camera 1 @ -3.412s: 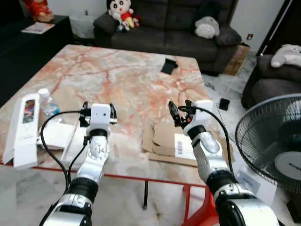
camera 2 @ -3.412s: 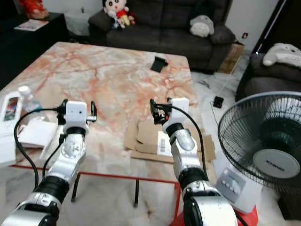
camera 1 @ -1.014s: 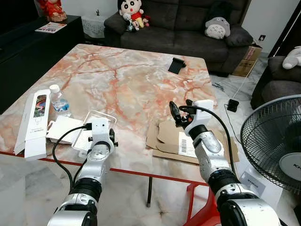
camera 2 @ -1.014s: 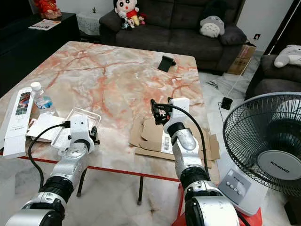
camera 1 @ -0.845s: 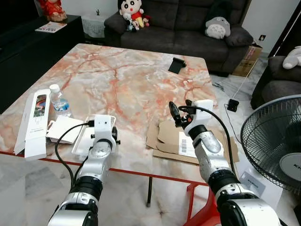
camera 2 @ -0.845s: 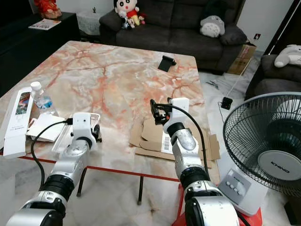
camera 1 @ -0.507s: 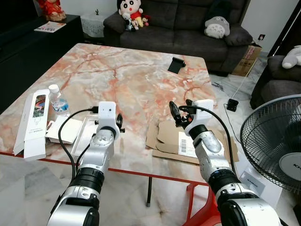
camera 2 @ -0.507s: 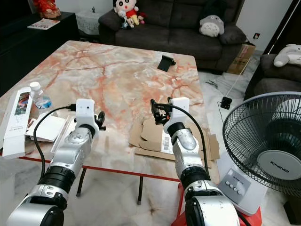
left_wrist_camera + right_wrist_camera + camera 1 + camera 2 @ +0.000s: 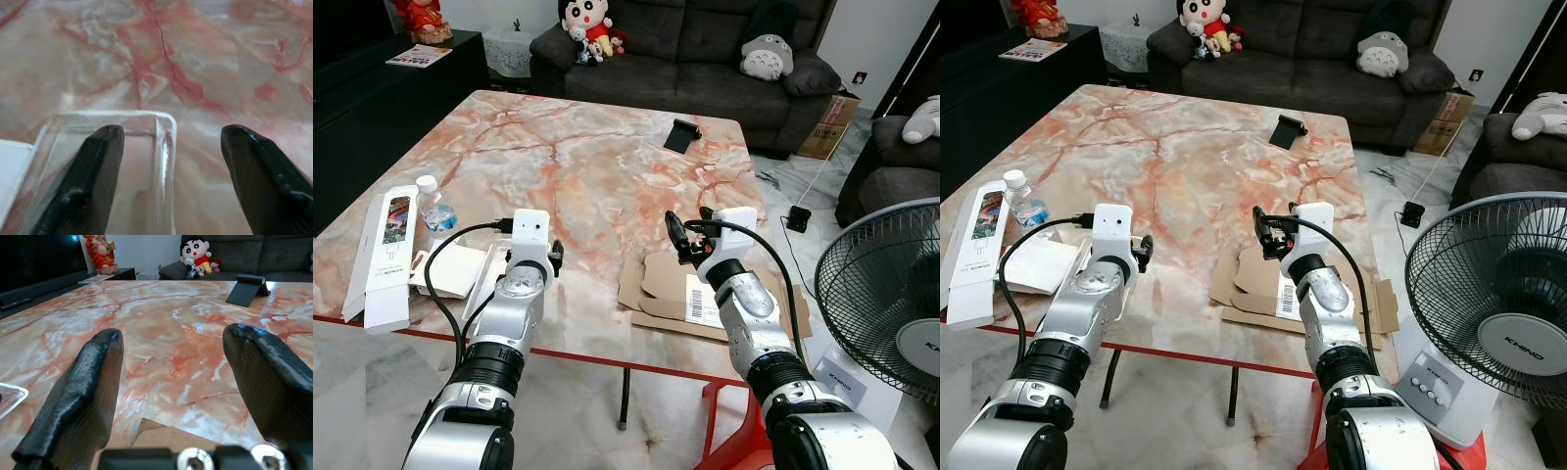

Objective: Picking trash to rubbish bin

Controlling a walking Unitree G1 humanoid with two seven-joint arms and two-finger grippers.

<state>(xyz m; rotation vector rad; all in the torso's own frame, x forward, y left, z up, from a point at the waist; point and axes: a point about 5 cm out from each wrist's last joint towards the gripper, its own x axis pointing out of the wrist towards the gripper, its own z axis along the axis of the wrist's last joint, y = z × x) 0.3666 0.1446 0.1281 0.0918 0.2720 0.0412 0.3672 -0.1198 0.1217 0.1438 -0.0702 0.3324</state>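
A clear plastic tray (image 9: 493, 272) lies near the table's front left edge. My left gripper (image 9: 172, 131) is open and hovers low over the tray's far right corner (image 9: 164, 128). One finger (image 9: 93, 171) is over the tray and the other finger (image 9: 259, 171) is over bare marble. Beside the tray lie white paper (image 9: 450, 270), a small water bottle (image 9: 436, 210) and a long white box (image 9: 380, 253). Flattened cardboard (image 9: 700, 294) lies at the front right. My right gripper (image 9: 688, 231) is held open above the cardboard's far edge, holding nothing.
The marble table (image 9: 568, 166) has a red frame along its front edge. A black stand (image 9: 680, 134) sits at the far right of the table. A floor fan (image 9: 886, 294) stands close on the right. A dark sofa (image 9: 685, 59) is behind the table.
My left gripper has moved down over the clear tray's right side. The right arm has stayed in place.
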